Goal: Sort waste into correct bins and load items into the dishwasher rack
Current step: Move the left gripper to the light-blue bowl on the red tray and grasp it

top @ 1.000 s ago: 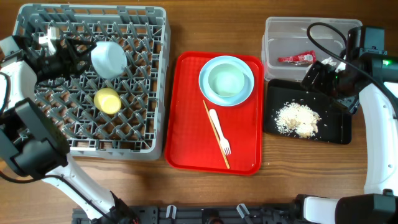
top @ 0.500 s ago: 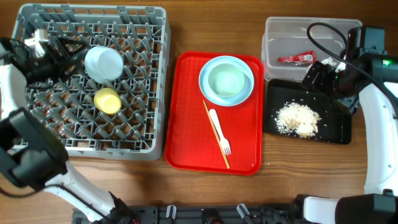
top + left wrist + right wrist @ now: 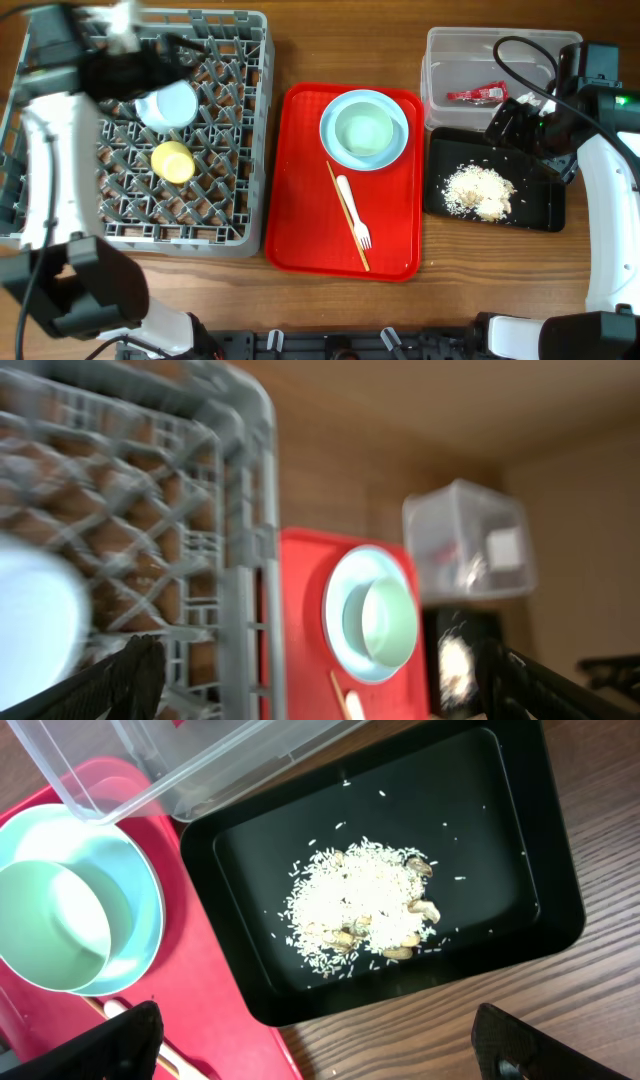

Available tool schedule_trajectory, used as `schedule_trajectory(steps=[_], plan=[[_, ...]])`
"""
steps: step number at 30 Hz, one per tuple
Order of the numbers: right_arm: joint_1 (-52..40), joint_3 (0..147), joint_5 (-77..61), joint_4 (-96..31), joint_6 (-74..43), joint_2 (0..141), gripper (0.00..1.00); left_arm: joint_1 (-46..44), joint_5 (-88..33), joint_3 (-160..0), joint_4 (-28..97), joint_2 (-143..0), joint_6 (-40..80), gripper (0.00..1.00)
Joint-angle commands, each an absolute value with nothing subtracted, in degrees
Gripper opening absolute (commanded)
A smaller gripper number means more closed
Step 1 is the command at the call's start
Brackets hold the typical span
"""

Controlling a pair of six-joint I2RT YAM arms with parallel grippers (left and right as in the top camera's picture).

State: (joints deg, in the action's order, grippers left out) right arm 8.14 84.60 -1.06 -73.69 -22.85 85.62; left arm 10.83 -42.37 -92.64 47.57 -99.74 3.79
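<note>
Mint-green bowl [image 3: 362, 130] sits nested in the pale blue plate [image 3: 327, 130] on the red tray [image 3: 300, 200]; it looks light, rigid and slick, so pinch its rim. Your left gripper [image 3: 322, 685] hovers above the dishwasher rack [image 3: 200, 215], fingers spread, holding nothing.
</note>
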Motion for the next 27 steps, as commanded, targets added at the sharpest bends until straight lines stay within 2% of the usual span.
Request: schedule_trajectory(steps=[1, 6, 13, 20, 27], plan=[[8.3, 84.8, -1.3, -73.8, -22.5, 85.3, 1.0, 0.7, -28.6, -93.0, 47.4, -99.6, 3.9, 1.0], [8.3, 84.8, -0.9, -73.7, -22.5, 85.3, 1.0, -12.6, -18.2, -93.0, 45.5, -101.0, 3.9, 1.0], [8.3, 84.8, 0.2, -73.8, -22.7, 85.3, 1.0, -27.7, -13.8, -93.0, 39.2, -106.5, 3.9, 1.0], [8.3, 84.8, 0.2, -73.8, -22.6, 85.3, 1.0, -35.2, -13.8, -93.0, 36.0, -113.1, 3.8, 0.99], [8.3, 84.8, 0.2, -73.8, -22.6, 85.3, 1.0, -39.2, -8.3, -93.0, 35.1, -120.3, 3.5, 0.92]])
